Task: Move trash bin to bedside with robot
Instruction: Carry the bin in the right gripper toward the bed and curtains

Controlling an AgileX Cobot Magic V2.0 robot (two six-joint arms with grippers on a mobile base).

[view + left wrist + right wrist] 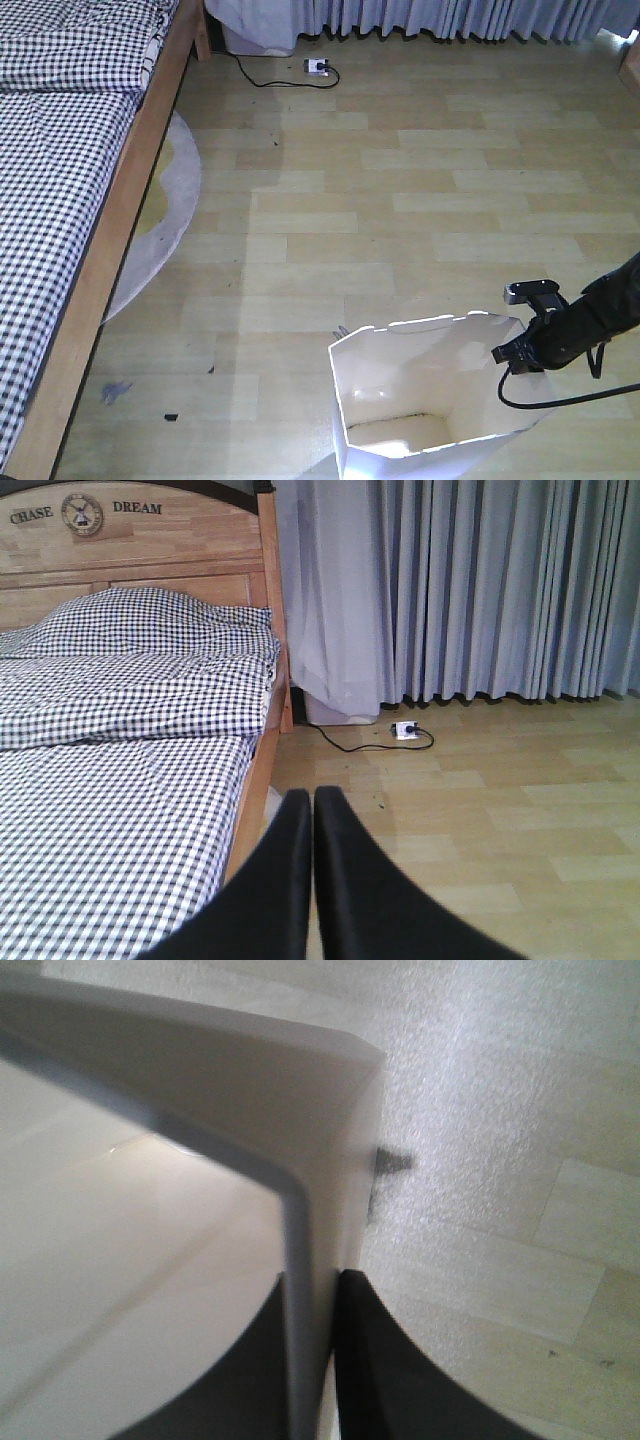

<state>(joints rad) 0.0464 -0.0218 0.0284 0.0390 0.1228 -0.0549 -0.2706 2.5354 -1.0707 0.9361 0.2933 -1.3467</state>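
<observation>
Partly cropped, the trash bin (pixel 420 370) has its rim gripped by right pincer (pixel 315 1280); left pincer (pixel 311 795) clenched empty.

Grey curtains (pixel 500 590), power strip (pixel 317 67), round rug (pixel 165 215)

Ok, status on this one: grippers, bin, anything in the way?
Right gripper shut on trash bin rim; left gripper shut, empty. Bin off floor, apart from bedside. Rug pokes out by bedside.

Even diffuse light, pale sheen across floor (pixel 400 200) centre, faint soft shadows, trash bin (pixel 150 1210) wall blurred close-up, right wrist view washed out.
</observation>
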